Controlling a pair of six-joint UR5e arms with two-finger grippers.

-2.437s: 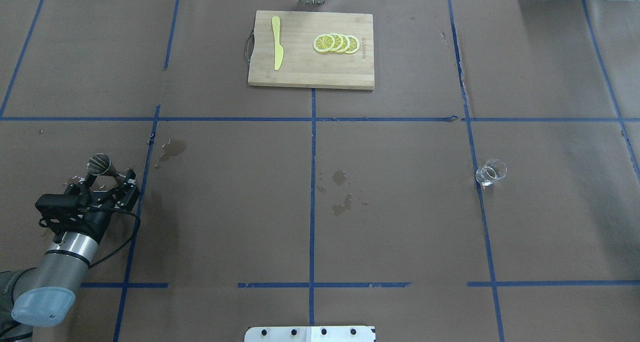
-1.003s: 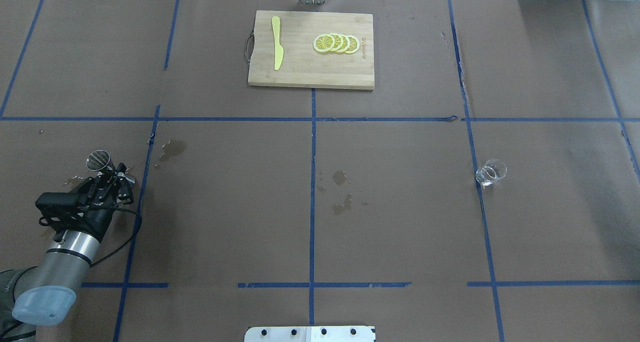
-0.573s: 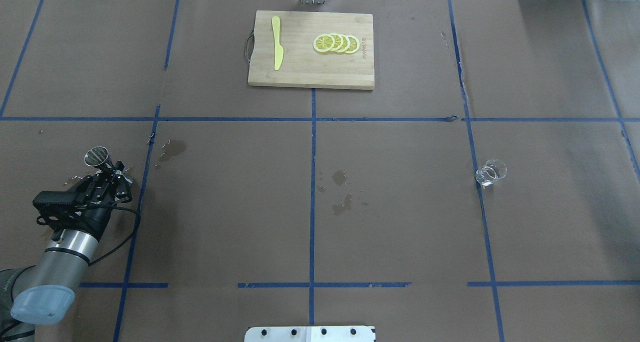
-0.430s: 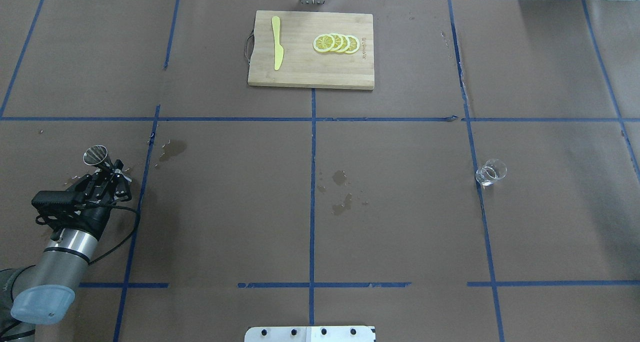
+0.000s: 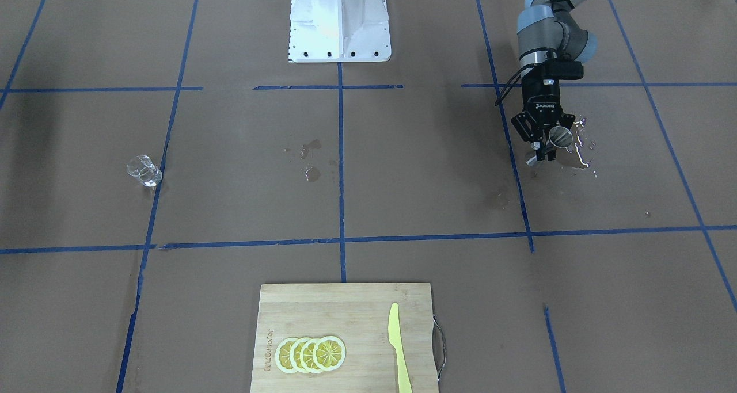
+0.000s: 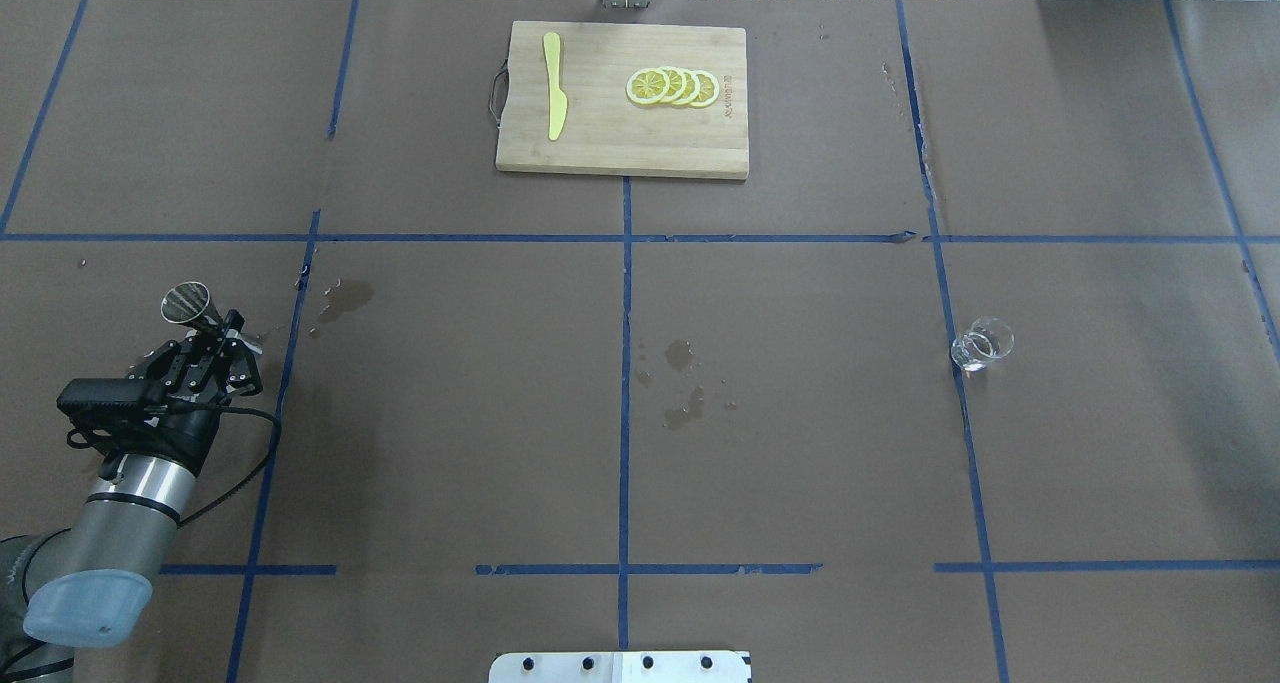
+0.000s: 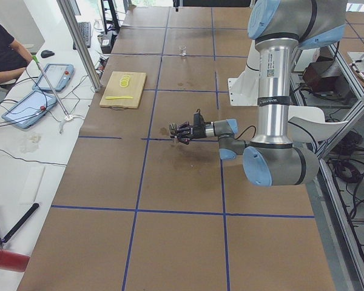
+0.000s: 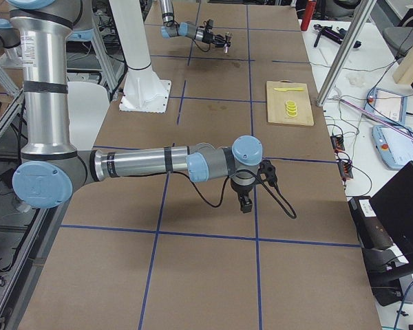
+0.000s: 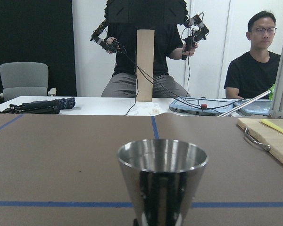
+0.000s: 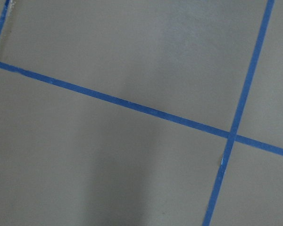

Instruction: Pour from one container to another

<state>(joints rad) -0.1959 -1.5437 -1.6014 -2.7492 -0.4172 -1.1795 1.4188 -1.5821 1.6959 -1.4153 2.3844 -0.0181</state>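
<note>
Nearest the robot, on its left side of the table (image 6: pixel 450 413), the left claw (image 6: pixel 205 348) is clenched on the narrow waist of the steel jigger (image 6: pixel 187 303). The jigger is tilted, its open upper cone leaning away from the robot. The left wrist view looks straight at that shiny cone. Bright droplets (image 5: pixel 580 151) lie on the brown paper just beside the claw.

The right claw (image 8: pixel 246 204) shows only in the exterior right view, pointing down over the table, and it is released.

Farther out, dark wet stains (image 6: pixel 682 383) mark the middle of the table. The glass cup (image 6: pixel 982 344) stands on the robot's right, by a line of blue tape (image 6: pixel 960 403), well apart from the jigger.

At the far edge lies a wooden cutting board (image 6: pixel 620 138) with a yellow knife (image 6: pixel 553 85) and overlapping lemon slices (image 6: pixel 672 86).
</note>
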